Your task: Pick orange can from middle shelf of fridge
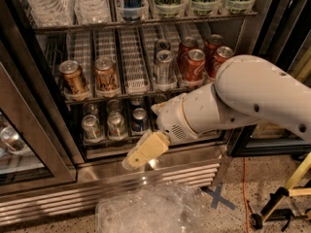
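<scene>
Claw (145,153) low before fridge (97,173) base, wide open, orange can (74,79) well up-left.

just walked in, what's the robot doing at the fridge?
The robot arm is at the fridge to take an orange can from the middle shelf. That can stands untouched at the shelf's left end, with a second orange can beside it and red cans further right. The gripper hangs low near the fridge's base, below and to the right of the can, touching none of the cans. The pick has not happened yet.
</scene>
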